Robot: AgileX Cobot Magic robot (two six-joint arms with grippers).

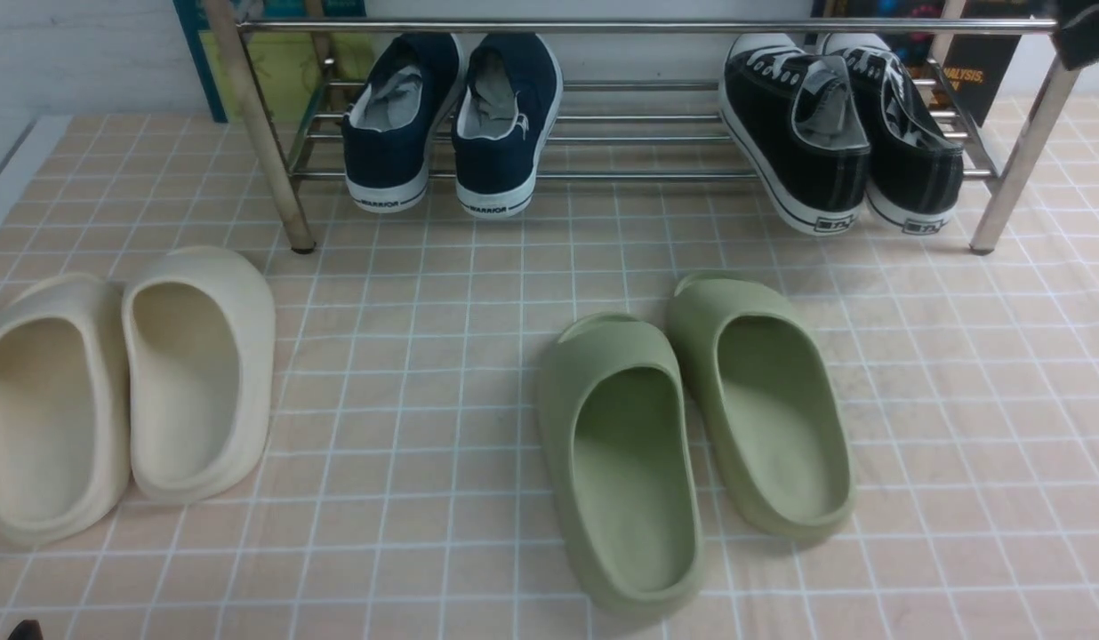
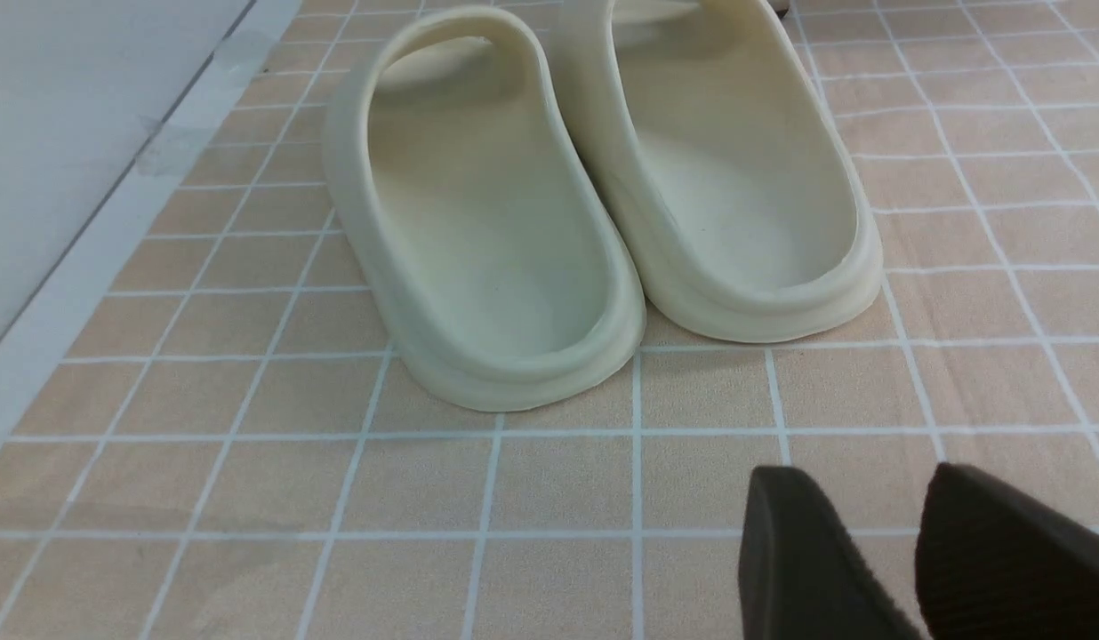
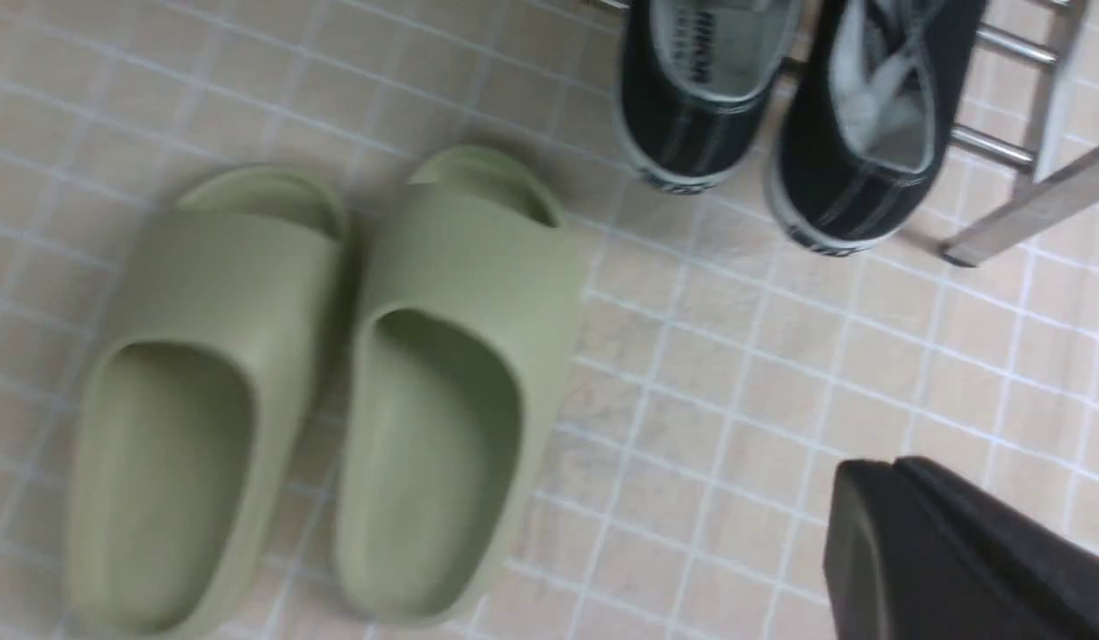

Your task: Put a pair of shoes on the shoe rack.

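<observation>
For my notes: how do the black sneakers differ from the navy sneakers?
The black sneakers sit at the right end of the shoe rack, the navy sneakers towards its left. The black ones show white toe caps; the navy ones' toes are hidden. Both rest on the lower bars, heels facing outward.

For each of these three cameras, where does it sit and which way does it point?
Front view: between the arms, facing forward and down at the shoe rack, black sneakers, green slides and cream slides; hardly any robot visible.
Left wrist view: on the left arm, facing the cream slides; left gripper shows, jaws apart.
Right wrist view: on the right arm, looking down on green slides and black sneakers; right gripper shows, jaws shut.
Shared: front and right wrist both see the green slides and black sneakers.
</observation>
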